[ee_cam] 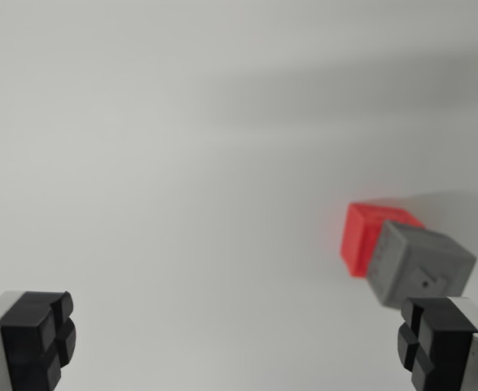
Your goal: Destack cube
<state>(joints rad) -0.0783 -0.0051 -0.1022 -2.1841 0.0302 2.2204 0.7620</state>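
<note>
A grey cube point(418, 265) sits on top of a red cube point(367, 232) at the wrist view's right, on a plain white surface point(181, 163). The grey one hides much of the red one. My gripper point(237, 338) is open, with nothing between its fingers. The black pad of one finger point(39, 338) shows at the bottom left and the other point(434, 338) at the bottom right. The right pad overlaps the grey cube's lower edge in the picture. The stack stands right of the gap between the fingers.
A broad soft shadow point(344, 90) crosses the white surface at the upper right. Nothing else shows on the surface.
</note>
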